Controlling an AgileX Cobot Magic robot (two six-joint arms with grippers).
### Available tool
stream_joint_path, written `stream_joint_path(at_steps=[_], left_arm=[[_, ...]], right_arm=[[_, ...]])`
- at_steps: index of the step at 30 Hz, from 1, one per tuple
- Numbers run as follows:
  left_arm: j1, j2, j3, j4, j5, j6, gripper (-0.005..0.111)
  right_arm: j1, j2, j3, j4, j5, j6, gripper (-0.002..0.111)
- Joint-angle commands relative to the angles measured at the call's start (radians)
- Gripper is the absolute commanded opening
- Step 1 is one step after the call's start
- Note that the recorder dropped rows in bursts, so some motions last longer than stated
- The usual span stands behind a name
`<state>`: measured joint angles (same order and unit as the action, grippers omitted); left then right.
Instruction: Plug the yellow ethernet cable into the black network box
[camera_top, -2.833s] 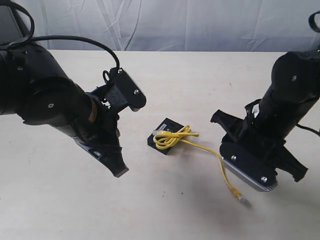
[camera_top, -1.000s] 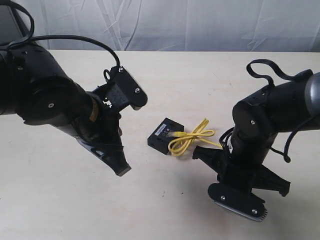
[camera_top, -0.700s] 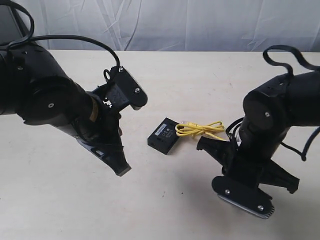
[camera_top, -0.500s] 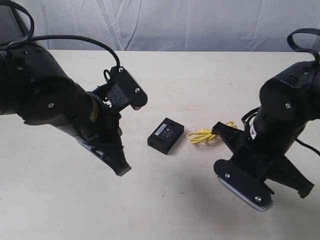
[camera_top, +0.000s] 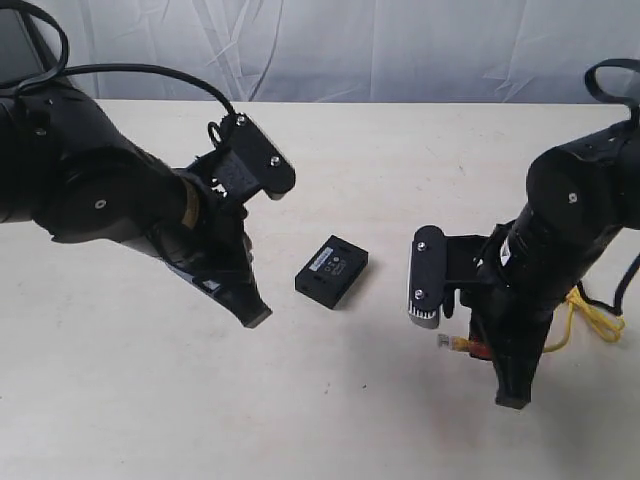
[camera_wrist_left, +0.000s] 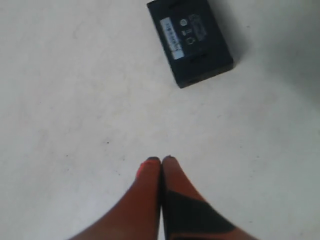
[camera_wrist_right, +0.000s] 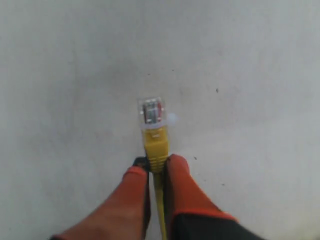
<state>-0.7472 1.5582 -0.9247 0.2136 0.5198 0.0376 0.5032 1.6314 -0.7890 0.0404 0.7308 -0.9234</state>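
Note:
The black network box (camera_top: 332, 270) lies flat on the table's middle, its white label strip up; the left wrist view shows it too (camera_wrist_left: 190, 40). My left gripper (camera_top: 255, 316) hovers left of the box, shut and empty (camera_wrist_left: 160, 160). My right gripper (camera_top: 478, 348) is right of the box, shut on the yellow ethernet cable (camera_wrist_right: 156, 145) just behind its clear plug (camera_wrist_right: 152, 111). That plug (camera_top: 447, 343) sticks out toward the left, apart from the box. The rest of the cable (camera_top: 588, 317) trails behind the right arm, mostly hidden.
The pale table (camera_top: 330, 400) runs back to a grey cloth backdrop (camera_top: 350, 50). A black cable (camera_top: 150, 72) arcs over the left arm. Both bulky arm bodies flank the box.
My right gripper dragged the cable off the box to the right, then took its plug end and turned so the plug points left. The left gripper shifted slightly toward the box.

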Motion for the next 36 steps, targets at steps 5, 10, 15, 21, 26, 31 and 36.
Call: stream_joint_path(at_steps=[5,10,15,21,26,31,36], left_arm=[[0.184,0.079,-0.02,-0.124,0.029,0.09,0.0],[0.263,0.163,-0.09,-0.407,0.107,0.346,0.0],[0.268,0.26,-0.186,-0.435,0.083,0.373,0.0],[0.276,0.398,-0.342,-0.434,0.128,0.39,0.0],[0.276,0.498,-0.462,-0.441,0.161,0.392,0.0],[0.276,0.551,-0.527,-0.512,0.166,0.461,0.0],[0.276,0.582,-0.579,-0.536,0.191,0.478,0.0]], right_arm=[[-0.087,0.185,-0.2,0.074,0.106,0.136,-0.001],[-0.165,0.273,-0.302,0.217,0.201,-0.029,-0.001],[-0.172,0.337,-0.43,0.287,0.272,-0.008,-0.001],[-0.163,0.371,-0.477,0.306,0.285,0.018,-0.001],[-0.163,0.39,-0.477,0.346,0.207,0.018,-0.001],[-0.163,0.402,-0.478,0.353,0.201,0.018,-0.001],[-0.158,0.408,-0.478,0.36,0.224,0.018,-0.001]])
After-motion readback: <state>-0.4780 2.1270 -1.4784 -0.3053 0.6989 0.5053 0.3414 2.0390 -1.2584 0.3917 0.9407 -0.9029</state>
